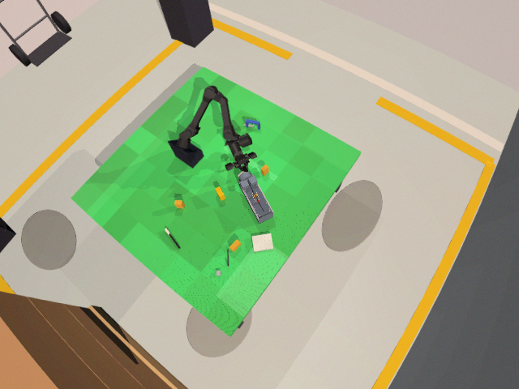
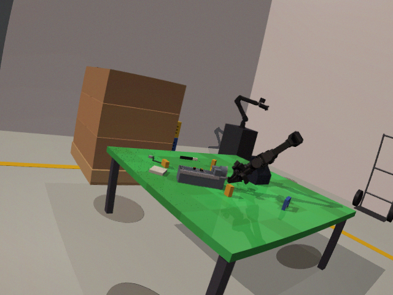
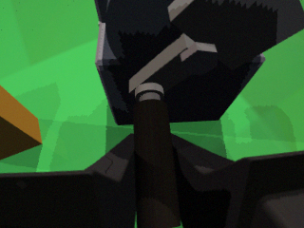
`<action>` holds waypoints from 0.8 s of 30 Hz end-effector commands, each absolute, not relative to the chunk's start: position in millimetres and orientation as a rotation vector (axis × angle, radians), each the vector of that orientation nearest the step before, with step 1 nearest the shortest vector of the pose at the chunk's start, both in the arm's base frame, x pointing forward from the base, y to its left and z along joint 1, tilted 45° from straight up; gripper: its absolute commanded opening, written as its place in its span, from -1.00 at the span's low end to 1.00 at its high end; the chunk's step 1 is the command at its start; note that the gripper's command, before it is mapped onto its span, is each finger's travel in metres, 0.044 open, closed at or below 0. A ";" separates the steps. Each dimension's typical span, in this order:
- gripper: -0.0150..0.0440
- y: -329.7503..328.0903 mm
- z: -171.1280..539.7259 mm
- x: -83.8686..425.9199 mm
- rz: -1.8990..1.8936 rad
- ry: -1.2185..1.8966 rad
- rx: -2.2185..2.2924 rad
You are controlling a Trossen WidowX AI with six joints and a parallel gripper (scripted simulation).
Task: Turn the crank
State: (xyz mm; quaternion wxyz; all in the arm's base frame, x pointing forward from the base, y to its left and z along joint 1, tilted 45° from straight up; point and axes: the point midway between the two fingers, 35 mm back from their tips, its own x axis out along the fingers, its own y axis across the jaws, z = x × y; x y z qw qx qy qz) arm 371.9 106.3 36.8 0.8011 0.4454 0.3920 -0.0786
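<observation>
Wrist view is showing the gripper (image 1: 244, 168) (image 2: 231, 180) (image 3: 149, 140) closing its jaws around the crank's dark handle (image 3: 153, 161), one finger pressing on each side. Beyond the grip, a pale collar (image 3: 149, 89) is joining the handle to the light grey crank arm (image 3: 161, 63), which is slanting across the dark end of the machine. On the green table (image 1: 293, 130) (image 2: 253, 235), the long grey machine (image 1: 262, 212) (image 2: 199, 181) is lying with its crank end toward the gripper. From above, the red pointer (image 1: 259, 202) is showing as a tiny speck along the machine's middle, near some brass-coloured bits (image 1: 255, 195); whether it is standing level with the zero marks is too small to tell. An orange block (image 1: 264, 169) (image 2: 228, 190) (image 3: 16, 124) is standing near the crank end, apart from the machine. Past the machine's other end, a white slab (image 1: 262, 242) (image 2: 158, 170) is lying flat, while a blue bracket-shaped piece (image 1: 252, 121) (image 2: 286, 203) is resting well apart, on the arm's side of the table.
</observation>
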 end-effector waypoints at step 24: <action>-0.49 104.7 23.8 367.1 -0.179 0.861 0.951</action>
